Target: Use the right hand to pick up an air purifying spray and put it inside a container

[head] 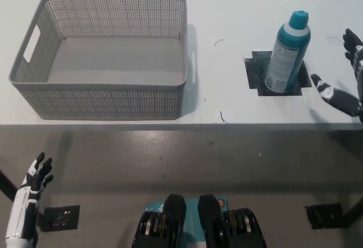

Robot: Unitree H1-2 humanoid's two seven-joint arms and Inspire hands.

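Head view: right hand (346, 75) open wide over the table edge, just right of the upright spray can (287, 52) on its black patch (254, 78), not touching. Grey basket (102, 55) well apart to the left; left hand (35, 175) rests low, fingers spread

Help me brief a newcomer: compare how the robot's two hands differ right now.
The right hand is black and raised over the table, beside the spray can; the left hand is white and hangs low, below the table edge. The right is near its target; the left idles. Both are open, holding nothing.
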